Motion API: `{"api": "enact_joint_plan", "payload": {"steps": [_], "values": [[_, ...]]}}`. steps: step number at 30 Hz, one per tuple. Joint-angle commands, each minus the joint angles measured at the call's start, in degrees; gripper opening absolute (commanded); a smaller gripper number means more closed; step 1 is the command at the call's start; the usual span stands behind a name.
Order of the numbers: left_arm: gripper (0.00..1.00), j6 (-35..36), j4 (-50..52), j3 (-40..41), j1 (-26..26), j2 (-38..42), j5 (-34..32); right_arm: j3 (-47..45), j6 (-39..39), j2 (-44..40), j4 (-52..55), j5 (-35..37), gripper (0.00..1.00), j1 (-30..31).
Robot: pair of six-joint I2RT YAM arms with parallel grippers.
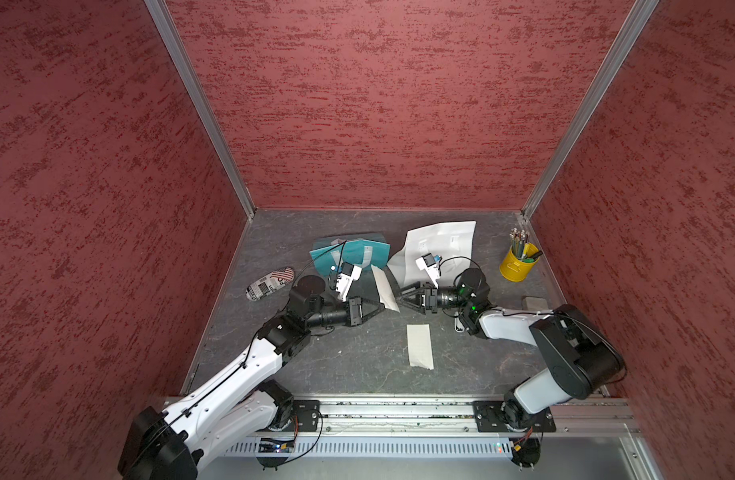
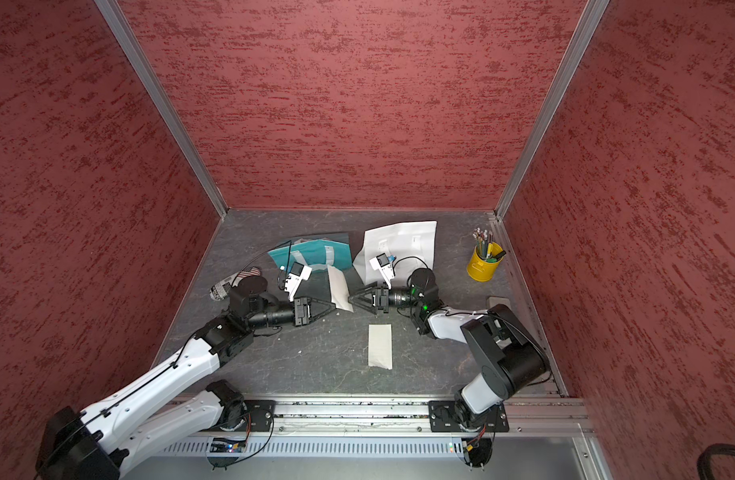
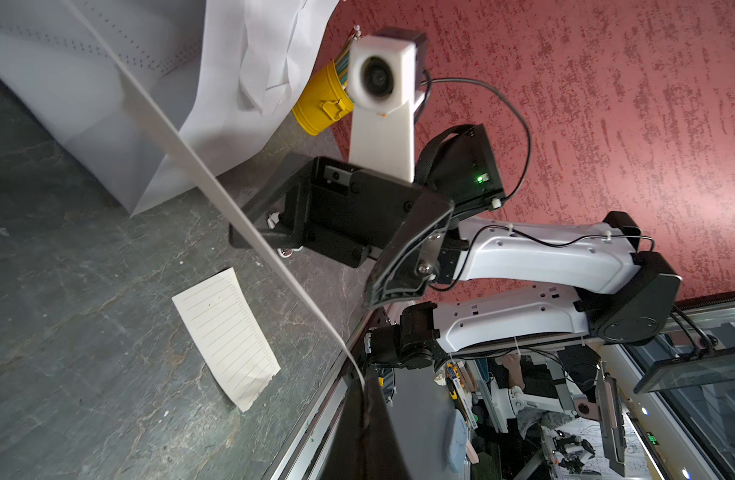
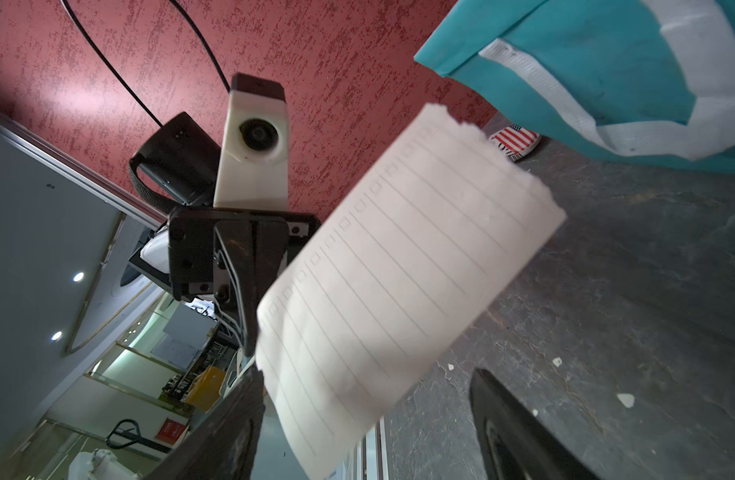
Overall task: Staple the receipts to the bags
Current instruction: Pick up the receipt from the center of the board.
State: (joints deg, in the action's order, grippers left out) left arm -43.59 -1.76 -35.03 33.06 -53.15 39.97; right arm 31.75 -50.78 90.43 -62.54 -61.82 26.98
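Note:
My left gripper [image 1: 381,306] [image 2: 334,306] [image 3: 368,386] is shut on the lower end of one receipt [image 1: 384,286] [image 2: 339,286] [image 3: 233,208] and holds it upright above the table. My right gripper [image 1: 400,297] [image 2: 351,298] [image 4: 366,415] faces it, open. That lined receipt [image 4: 399,270] reaches in between its spread fingers [image 4: 519,428], nearer one of them. The other receipt [image 1: 420,346] [image 2: 380,346] [image 3: 228,336] lies flat near the front. Behind the grippers lie the teal bag [image 1: 357,251] [image 2: 316,249] [image 4: 586,62] and the white bag [image 1: 436,245] [image 2: 403,241] [image 3: 108,83].
A yellow cup of pencils [image 1: 517,262] [image 2: 484,264] stands at the back right. A patterned pouch with a flag print [image 1: 270,282] lies at the left. A grey block [image 1: 536,302] sits beside the right arm. Red walls close three sides.

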Motion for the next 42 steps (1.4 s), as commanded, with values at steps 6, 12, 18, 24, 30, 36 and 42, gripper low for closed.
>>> {"api": "enact_joint_plan", "payload": {"steps": [6, 12, 18, 24, 30, 36, 42], "values": [[0.00, 0.62, -5.53, -3.03, -0.10, -4.95, 6.16, 1.10, -6.92, 2.54, -11.79, -2.85, 0.89, -0.61], [0.00, 2.10, -2.62, -2.20, -0.70, -4.49, 6.13, 2.08, -11.78, 3.82, -18.47, -3.30, 0.87, -1.27], [0.00, 2.42, -1.04, -0.70, -2.29, -3.39, 6.09, 2.80, -15.66, 5.83, -23.76, -2.89, 0.83, -1.63], [0.00, 3.23, 0.76, 0.45, -2.64, -2.94, 6.17, 3.76, -15.64, 6.38, -23.86, -1.08, 0.72, -2.02], [0.00, 3.54, 0.99, 0.83, -3.59, -2.98, 6.44, 5.11, -15.93, 7.10, -23.07, -0.50, 0.54, -2.11], [0.00, 3.67, 0.98, 1.79, -4.47, -2.18, 6.44, 4.33, -16.10, 6.92, -23.08, 0.34, 0.40, -2.08], [0.00, 4.09, 1.48, 1.72, -4.98, -2.42, 6.01, 4.98, -12.87, 6.03, -19.01, 0.79, 0.07, -2.02]]}}
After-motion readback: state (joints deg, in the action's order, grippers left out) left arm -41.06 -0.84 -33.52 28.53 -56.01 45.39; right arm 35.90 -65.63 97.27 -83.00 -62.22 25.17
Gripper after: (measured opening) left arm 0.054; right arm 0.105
